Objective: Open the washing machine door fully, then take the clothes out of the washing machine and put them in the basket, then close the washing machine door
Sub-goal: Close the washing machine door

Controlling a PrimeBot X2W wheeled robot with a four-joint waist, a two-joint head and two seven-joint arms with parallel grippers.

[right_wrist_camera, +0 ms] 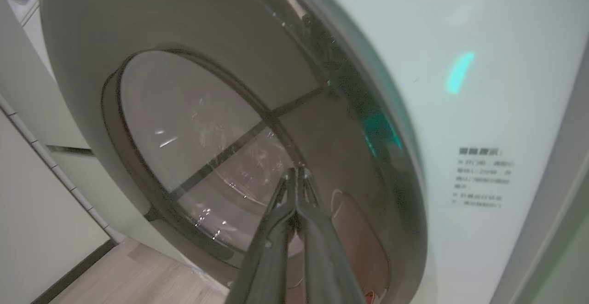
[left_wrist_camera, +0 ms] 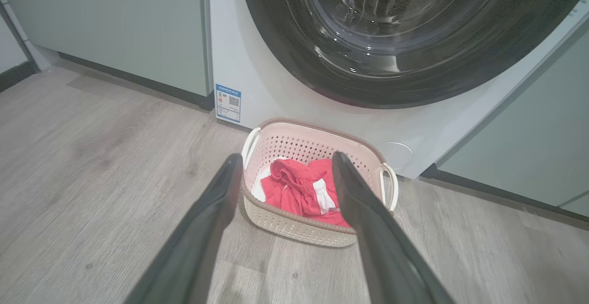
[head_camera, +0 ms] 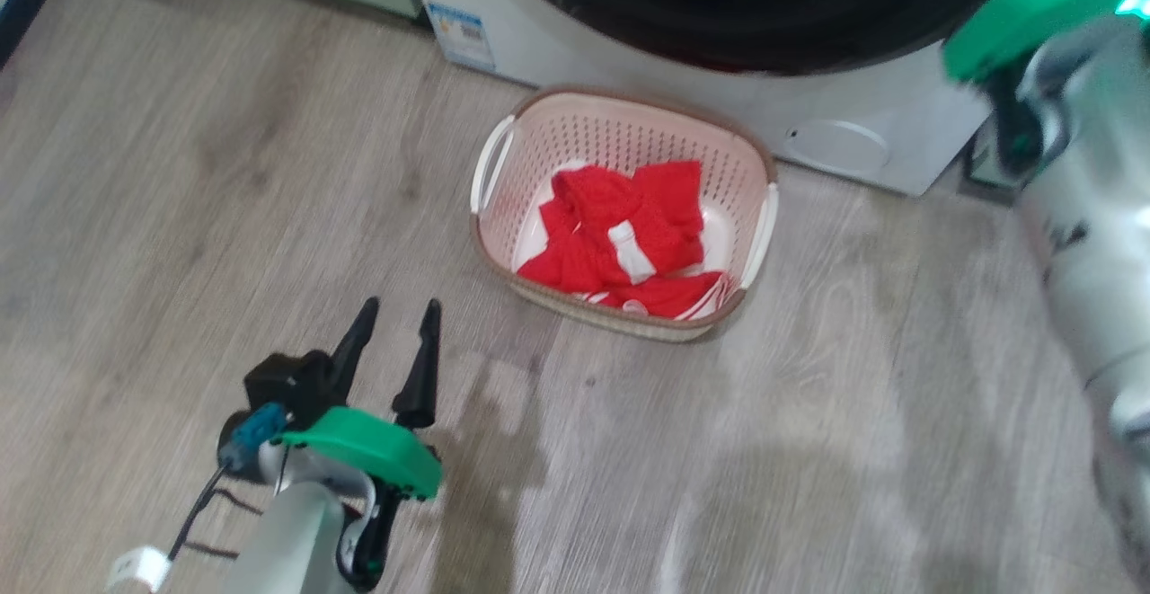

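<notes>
The basket (head_camera: 620, 131) is set just before the washing machine (head_camera: 557, 46), the clothes (head_camera: 629, 226) heaped inside; open floor (head_camera: 853, 414) is left on both sides. The left gripper (head_camera: 400, 308) is held low over the floor, fingers spread wide. The right gripper (right_wrist_camera: 294, 171) is pressed together, tips at the washing machine door (right_wrist_camera: 193, 124)

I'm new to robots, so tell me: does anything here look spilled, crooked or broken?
Nothing stands out. The clothes lie wholly inside the basket, which stands upright on the floor before the washing machine.
</notes>
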